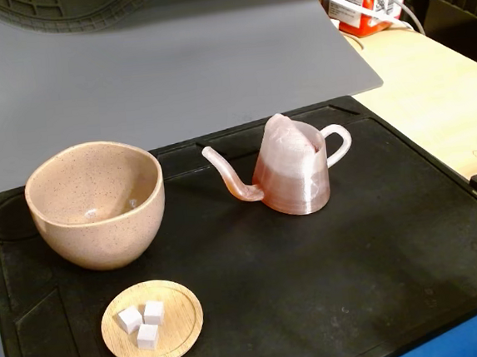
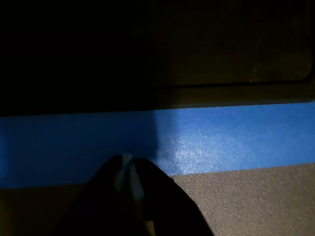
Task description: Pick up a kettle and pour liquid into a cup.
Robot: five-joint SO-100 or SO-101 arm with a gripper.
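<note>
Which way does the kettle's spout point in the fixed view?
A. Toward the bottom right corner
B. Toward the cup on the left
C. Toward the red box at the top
B: the kettle has its thin curved spout toward the left, where the cup stands, its handle to the right.

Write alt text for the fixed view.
A pale-pink ridged kettle with a thin curved spout pointing left stands upright on a black mat, apart from a large speckled beige cup to its left. In front of the cup, a small wooden dish holds three white cubes; no arm appears.
</note>
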